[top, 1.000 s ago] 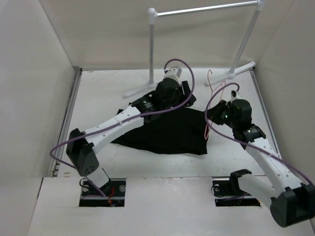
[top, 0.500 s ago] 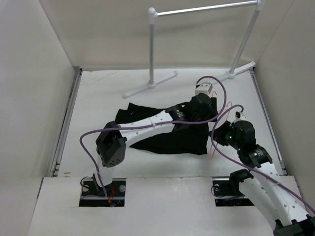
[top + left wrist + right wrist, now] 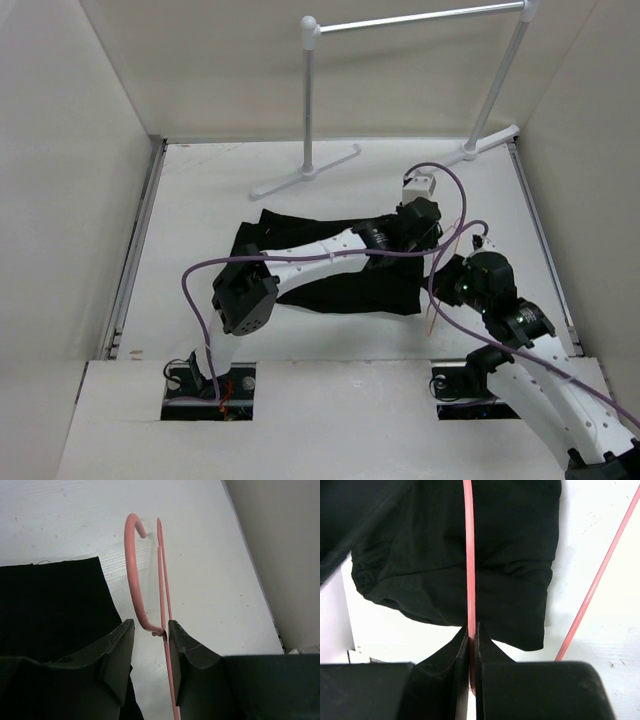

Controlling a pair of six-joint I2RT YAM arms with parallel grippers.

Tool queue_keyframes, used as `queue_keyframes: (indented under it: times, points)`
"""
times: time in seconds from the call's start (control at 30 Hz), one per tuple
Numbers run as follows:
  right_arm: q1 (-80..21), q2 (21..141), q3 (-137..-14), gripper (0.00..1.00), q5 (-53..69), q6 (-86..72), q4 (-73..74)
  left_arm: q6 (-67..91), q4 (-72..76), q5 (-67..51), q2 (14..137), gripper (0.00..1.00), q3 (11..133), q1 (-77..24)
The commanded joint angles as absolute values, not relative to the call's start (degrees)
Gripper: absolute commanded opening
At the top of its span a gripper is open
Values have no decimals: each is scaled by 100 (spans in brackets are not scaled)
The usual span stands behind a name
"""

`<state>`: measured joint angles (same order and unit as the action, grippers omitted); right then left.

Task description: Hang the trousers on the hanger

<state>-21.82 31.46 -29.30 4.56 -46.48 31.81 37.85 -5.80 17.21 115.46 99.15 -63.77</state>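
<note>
Near the right edge of the white surface (image 3: 200,200), the thin pink-red wire hanger (image 3: 128,570) is just beside the soft black fabric trousers (image 3: 350,292), which lie in the middle. The right end effector (image 3: 472,630) is pinched tight on one hanger wire. The left end effector (image 3: 150,628) is open a little, with one finger on each side of the hook's neck.

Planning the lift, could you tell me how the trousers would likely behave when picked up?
The trousers probably flop and drape, lying flat and creased. The gathered hem suggests thin, light cloth. Its matte surface likely resists slipping.
</note>
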Motion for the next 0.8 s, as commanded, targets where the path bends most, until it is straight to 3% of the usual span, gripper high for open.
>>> queue_keyframes:
  times: [0.0, 0.1, 0.23, 0.4, 0.67, 0.77]
  points:
    - [-2245, 3111, -3076, 8, 316, -4685, 3155, 3762, -360, 1890, 11478, 28, 10195, -6438]
    - [-2254, 3094, -3085, 8, 316, -4676, 3208, 3779, -360, 1933, 11513, 19, 10178, -6403]
    - [-2289, 3190, -3103, 7, 299, -4685, 3313, 3867, -45, 1995, 11531, 16, 10046, -6350]
    - [-2386, 3234, -3138, 6, 220, -4702, 3436, 3981, 211, 1978, 11601, 25, 9984, -6368]
    - [-2395, 3269, -3217, 6, 158, -4658, 3445, 4131, 158, 1653, 11628, 19, 9783, -6385]
    - [-2377, 3331, -3252, 7, 158, -4597, 3428, 4201, 149, 1670, 11610, 28, 9677, -6394]
